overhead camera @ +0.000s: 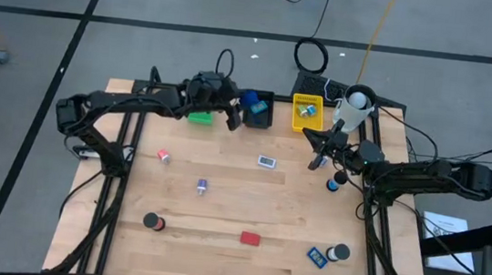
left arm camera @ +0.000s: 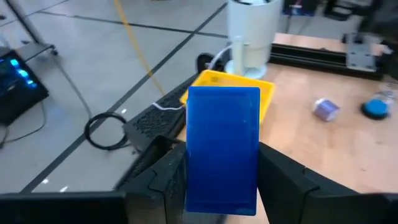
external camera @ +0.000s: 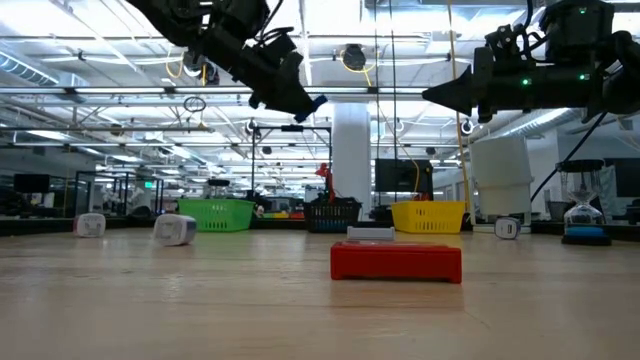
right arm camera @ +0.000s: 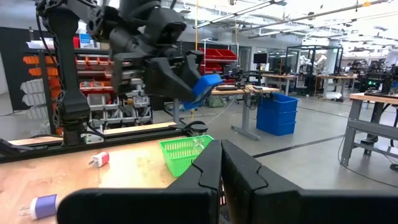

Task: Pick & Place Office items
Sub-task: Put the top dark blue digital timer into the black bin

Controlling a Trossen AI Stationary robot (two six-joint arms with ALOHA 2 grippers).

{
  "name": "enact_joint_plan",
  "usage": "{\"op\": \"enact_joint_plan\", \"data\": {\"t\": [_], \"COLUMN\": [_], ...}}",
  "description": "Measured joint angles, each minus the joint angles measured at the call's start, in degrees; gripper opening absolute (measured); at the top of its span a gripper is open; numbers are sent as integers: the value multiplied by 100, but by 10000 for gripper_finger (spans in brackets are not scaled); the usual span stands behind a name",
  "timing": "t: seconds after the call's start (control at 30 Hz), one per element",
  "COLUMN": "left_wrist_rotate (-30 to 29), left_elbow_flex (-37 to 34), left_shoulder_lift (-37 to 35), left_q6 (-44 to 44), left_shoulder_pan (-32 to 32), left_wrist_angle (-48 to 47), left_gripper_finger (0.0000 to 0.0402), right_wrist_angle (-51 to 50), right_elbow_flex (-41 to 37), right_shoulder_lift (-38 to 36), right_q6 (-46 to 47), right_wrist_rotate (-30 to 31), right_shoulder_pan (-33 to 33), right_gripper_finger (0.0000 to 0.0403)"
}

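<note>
A blue block (left arm camera: 222, 149) is clamped between the fingers of the left gripper (overhead camera: 240, 109) and is held in the air above the far edge of the table (overhead camera: 221, 199), beside the black tray (overhead camera: 259, 113) and near the green tray (overhead camera: 201, 116). The yellow tray (overhead camera: 307, 113) and a white cup (overhead camera: 356, 103) are seen farther right along that edge. A red block (overhead camera: 250, 239), a dark roll (overhead camera: 155, 222), a purple piece (overhead camera: 201, 186) and other small items are scattered on the wood. The right gripper (overhead camera: 316, 149) is held above the table near the yellow tray, its jaws closed together on nothing.
</note>
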Motion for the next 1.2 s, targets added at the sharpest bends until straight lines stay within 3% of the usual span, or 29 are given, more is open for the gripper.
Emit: {"op": "enact_joint_plan", "data": {"t": [0.17,0.5,0.6,0.87,1.2], "left_wrist_rotate": [130,510,736,730,1236], "left_elbow_flex": [0,149,612,2452,3108], "left_shoulder_lift": [0,470,950,2446,3311], "left_q6": [-121,-227,-189,694,915], "left_shoulder_pan": [252,530,594,624,791], "left_wrist_angle": [-53,157,-280,-2508,-2545], "left_gripper_finger": [178,161,162,167,172], "right_wrist_angle": [0,97,90,90,90], "right_elbow_flex": [0,0,2,2,2], "right_shoulder_lift": [0,0,0,0,0], "right_q6": [-2,-2,-2,-11,-34], "right_wrist_rotate": [5,3,2,-1,-4], "right_shoulder_pan": [1,1,-1,0,-1], "right_gripper_finger": [1,1,1,1,1]}}
